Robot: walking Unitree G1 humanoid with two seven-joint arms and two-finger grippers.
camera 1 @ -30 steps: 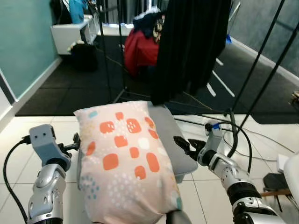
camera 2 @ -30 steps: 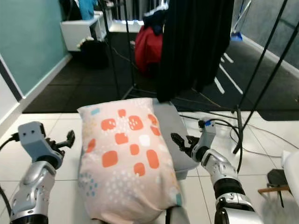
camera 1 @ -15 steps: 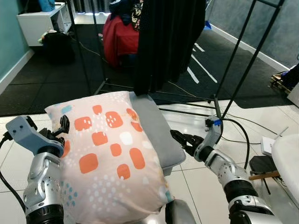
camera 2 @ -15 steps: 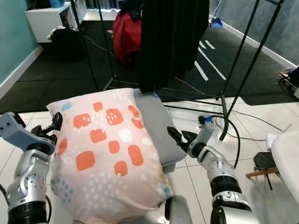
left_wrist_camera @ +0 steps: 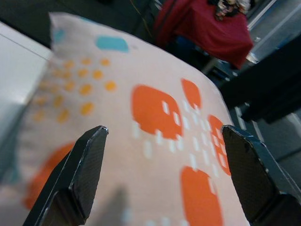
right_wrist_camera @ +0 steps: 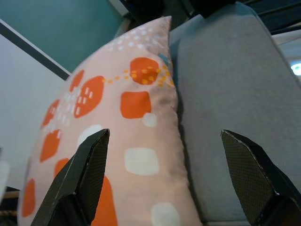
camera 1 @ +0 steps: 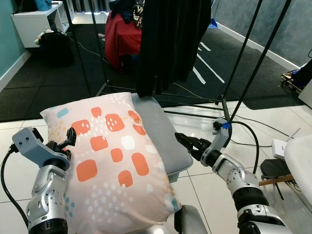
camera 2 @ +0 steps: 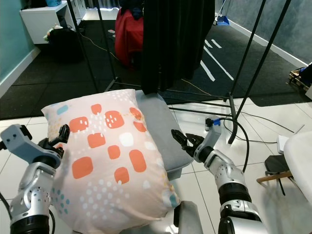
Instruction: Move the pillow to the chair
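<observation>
Pillow (camera 1: 109, 161): you see a peach pillow with orange squares lying on a grey seat between both arms, in front of the robot's chest; the grey seat shows towards the right arm.
Left gripper (camera 1: 68, 140): it sits against the pillow's left edge. In the left wrist view, you see its fingers (left_wrist_camera: 80, 174) spread wide, with the fabric between them.
Right gripper (camera 1: 187, 143): it sits at the grey seat, fingers (right_wrist_camera: 251, 174) wide apart.
Floor (camera 1: 204, 126): white tiles lie below; a black mat lies beyond.
Black drape (camera 1: 170, 44): it hangs just behind the pillow.

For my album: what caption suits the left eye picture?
Pink patterned pillow lying on a grey seat cushion, with the open left gripper and right gripper at its sides.
</observation>
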